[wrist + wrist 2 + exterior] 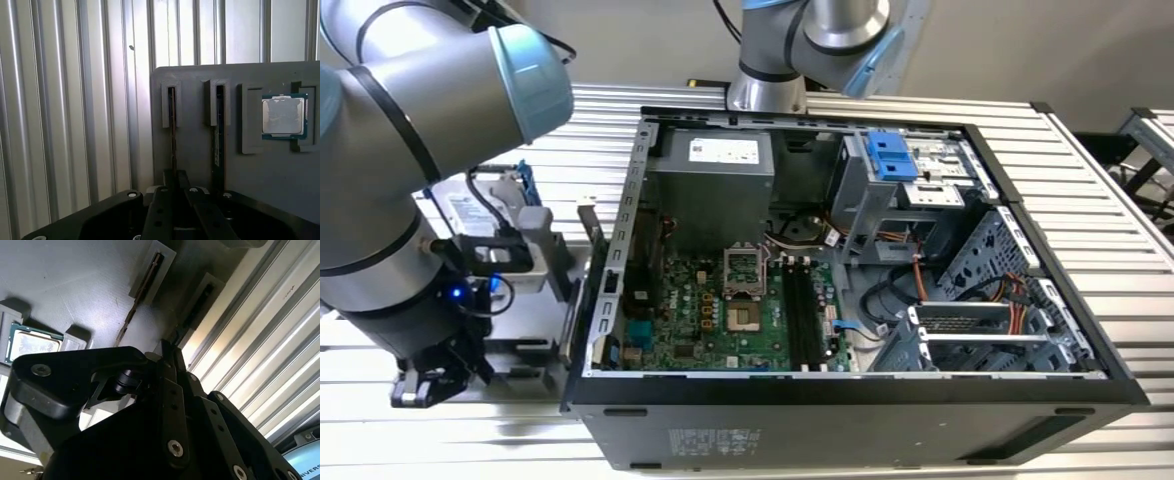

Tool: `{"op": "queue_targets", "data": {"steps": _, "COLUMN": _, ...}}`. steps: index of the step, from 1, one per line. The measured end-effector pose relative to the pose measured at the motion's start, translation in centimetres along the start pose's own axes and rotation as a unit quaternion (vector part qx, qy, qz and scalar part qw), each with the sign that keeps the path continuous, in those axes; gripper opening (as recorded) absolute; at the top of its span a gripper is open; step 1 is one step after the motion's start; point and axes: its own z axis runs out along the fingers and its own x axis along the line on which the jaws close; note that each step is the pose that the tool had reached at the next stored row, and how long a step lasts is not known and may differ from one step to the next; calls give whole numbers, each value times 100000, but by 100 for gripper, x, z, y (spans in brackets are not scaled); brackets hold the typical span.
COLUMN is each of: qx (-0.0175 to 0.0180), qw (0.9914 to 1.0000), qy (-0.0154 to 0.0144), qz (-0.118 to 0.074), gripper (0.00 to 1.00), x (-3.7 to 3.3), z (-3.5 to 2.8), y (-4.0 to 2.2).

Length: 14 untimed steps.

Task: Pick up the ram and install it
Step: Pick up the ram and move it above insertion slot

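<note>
Arm (440, 90): bent low at the exterior view's left, gripper (175, 176) over grey holder (195, 150).
Grip: closed.
Ram (172, 130): on edge in holder slot, in line with gripper's tip.
Surface: slatted metal table (1117, 190); open computer case (854, 410) rightward.

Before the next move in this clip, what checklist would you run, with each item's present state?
1. Gripper in line with the ram standing on edge in the grey holder: ok.
2. Ram gripped: cannot tell.
3. Neighbouring stick seated in its own slot: ok.
4. Computer case open on top: ok.
5. Motherboard's long black slots look free of sticks: ok.
</note>
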Motion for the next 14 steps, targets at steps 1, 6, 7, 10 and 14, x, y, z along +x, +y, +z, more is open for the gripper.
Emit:
{"op": "queue_targets", "data": {"steps": 1, "qx": -1, "qw": 100000, "qy": -2, "qz": -1, "gripper": 0, "x": 3, "z": 0, "y": 0}}
{"op": "queue_targets", "data": {"steps": 6, "qx": 0, "qw": 100000, "qy": 14, "qz": 0, "gripper": 0, "x": 6, "z": -165, "y": 1}}
{"op": "queue_targets", "data": {"steps": 7, "qx": 1, "qw": 100000, "qy": 33, "qz": -4, "gripper": 0, "x": 7, "z": -210, "y": 2}}
{"op": "queue_targets", "data": {"steps": 10, "qx": 5, "qw": 100000, "qy": 136, "qz": -2, "gripper": 0, "x": 4, "z": -344, "y": 3}}
{"op": "queue_targets", "data": {"steps": 14, "qx": 14, "qw": 100000, "qy": 281, "qz": 0, "gripper": 0, "x": -8, "z": -525, "y": 5}}
